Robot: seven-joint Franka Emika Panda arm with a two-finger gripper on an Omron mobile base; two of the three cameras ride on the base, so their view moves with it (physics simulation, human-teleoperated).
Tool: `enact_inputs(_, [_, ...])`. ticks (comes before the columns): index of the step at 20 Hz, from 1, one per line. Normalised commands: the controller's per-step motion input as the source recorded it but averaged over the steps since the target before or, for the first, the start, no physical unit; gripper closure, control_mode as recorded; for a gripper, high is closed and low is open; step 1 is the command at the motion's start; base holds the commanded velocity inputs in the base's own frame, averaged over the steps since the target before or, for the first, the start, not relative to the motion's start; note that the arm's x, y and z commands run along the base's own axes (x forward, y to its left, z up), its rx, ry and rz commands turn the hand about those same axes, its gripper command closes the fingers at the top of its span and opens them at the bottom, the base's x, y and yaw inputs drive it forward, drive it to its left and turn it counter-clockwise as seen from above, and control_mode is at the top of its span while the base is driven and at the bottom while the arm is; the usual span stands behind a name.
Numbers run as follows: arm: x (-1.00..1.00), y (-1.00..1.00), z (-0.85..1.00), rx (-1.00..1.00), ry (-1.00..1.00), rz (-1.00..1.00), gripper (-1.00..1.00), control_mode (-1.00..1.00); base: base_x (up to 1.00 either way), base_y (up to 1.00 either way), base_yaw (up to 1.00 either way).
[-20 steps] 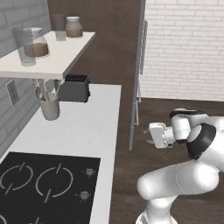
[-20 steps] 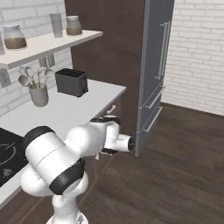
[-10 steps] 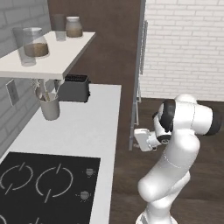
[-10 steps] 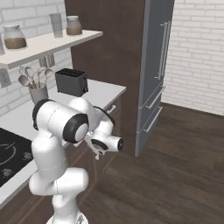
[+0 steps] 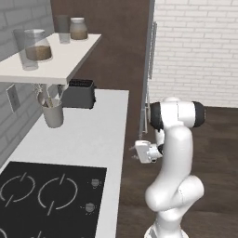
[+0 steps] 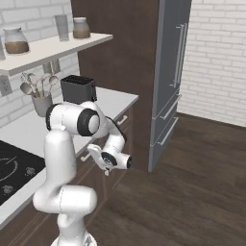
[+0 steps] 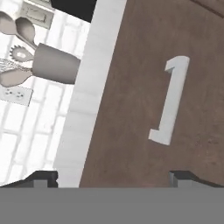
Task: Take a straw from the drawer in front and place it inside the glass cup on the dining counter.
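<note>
The drawer (image 7: pixel 131 109) shows in the hand view as a flat dark brown wooden front with a short pale bar handle (image 7: pixel 171 101); it is shut. My gripper (image 7: pixel 113 178) faces this front a short way off, open, with nothing between its fingertips (image 7: pixel 41 177). From the base views the gripper (image 5: pixel 135 149) hangs just below the white worktop's front edge, and the gripper (image 6: pixel 92 154) points at the cabinet face. The straw, the glass cup and the dining counter are out of view.
A white worktop (image 5: pixel 88 139) carries a black hob (image 5: pixel 42 200), a black toaster (image 5: pixel 79 93) and a mug of utensils (image 5: pixel 52 111). A shelf (image 5: pixel 56 60) with jars hangs above. A tall dark grey unit (image 6: pixel 173 72) stands beyond, with open wood floor (image 6: pixel 192 182) to the right.
The arm has swung in toward the counter front. The hand has stayed below the worktop edge and now faces the drawer.
</note>
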Motion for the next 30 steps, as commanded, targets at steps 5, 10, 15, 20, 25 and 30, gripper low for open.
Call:
enact_inputs(5, [0.29,0.16,-0.40,0.07,-0.03,0.04,-1.00,-1.00,0.00,0.00,0.00])
enact_inputs(10, [0.25,0.21,-0.31,0.06,-0.06,0.05,-1.00,-1.00,0.00,0.00,0.00])
enact_inputs(15, [0.40,0.22,-0.31,0.04,-0.04,0.02,-1.00,-1.00,0.00,0.00,0.00])
enact_inputs(20, [0.44,0.14,-0.32,0.03,-0.01,0.01,-1.00,-1.00,0.00,0.00,0.00])
enact_inputs(25, [0.43,0.13,-0.33,0.03,-0.01,0.00,-1.00,-1.00,0.00,0.00,0.00])
enact_inputs(30, [0.39,0.20,-0.28,0.02,-0.01,0.01,-1.00,-1.00,0.00,0.00,0.00])
